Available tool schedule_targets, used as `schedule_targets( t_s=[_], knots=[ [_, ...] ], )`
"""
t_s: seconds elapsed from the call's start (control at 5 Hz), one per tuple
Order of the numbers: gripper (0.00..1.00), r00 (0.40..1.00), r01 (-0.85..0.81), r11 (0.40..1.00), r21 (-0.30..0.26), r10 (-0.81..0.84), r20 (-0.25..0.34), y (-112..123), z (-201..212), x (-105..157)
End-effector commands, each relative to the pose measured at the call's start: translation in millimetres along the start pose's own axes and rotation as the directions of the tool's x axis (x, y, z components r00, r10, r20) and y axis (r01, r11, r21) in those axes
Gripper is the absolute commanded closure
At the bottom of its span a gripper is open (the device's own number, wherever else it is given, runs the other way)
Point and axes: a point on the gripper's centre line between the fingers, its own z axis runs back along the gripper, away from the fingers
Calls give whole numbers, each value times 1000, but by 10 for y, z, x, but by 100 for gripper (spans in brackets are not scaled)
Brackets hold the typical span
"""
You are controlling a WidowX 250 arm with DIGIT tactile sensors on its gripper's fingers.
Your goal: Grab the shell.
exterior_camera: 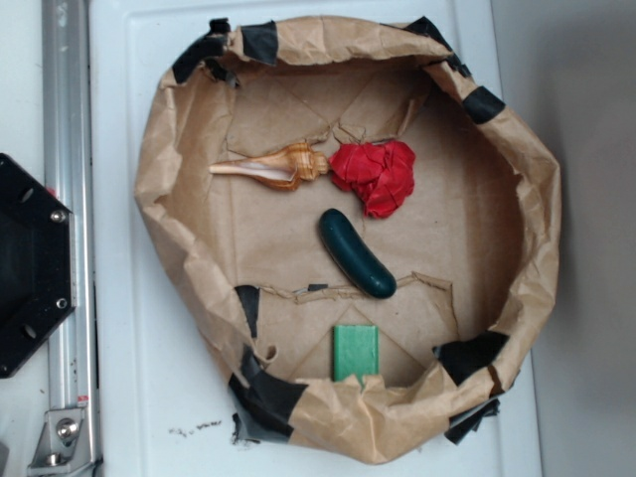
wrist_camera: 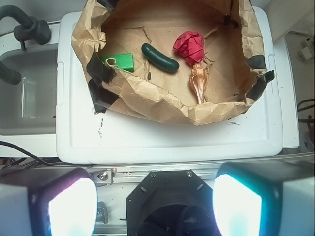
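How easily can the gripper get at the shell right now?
Probably easily: the shell lies uncovered from above, the red cloth beside its wide end. The gripper is open, outside the paper wall.

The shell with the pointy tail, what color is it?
The shell is tan-orange with cream; the exterior view shows it best.

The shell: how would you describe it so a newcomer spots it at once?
Look inside the crumpled brown paper basin on the white surface. The shell lies beside the red cloth ball, above the dark green cucumber. It alone is tan-and-cream, spiralled, with a long thin pointed tail.
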Motion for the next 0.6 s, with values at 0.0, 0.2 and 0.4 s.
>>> schedule_targets(
  t_s=[0.0,0.2,0.4],
  knots=[
    [0,1000,0,1000,0,0,0,0,0,0],
    [0,1000,1,997,74,-2,17,449,-385,407],
    [0,997,15,997,79,-21,76,574,-508,721]
  ],
)
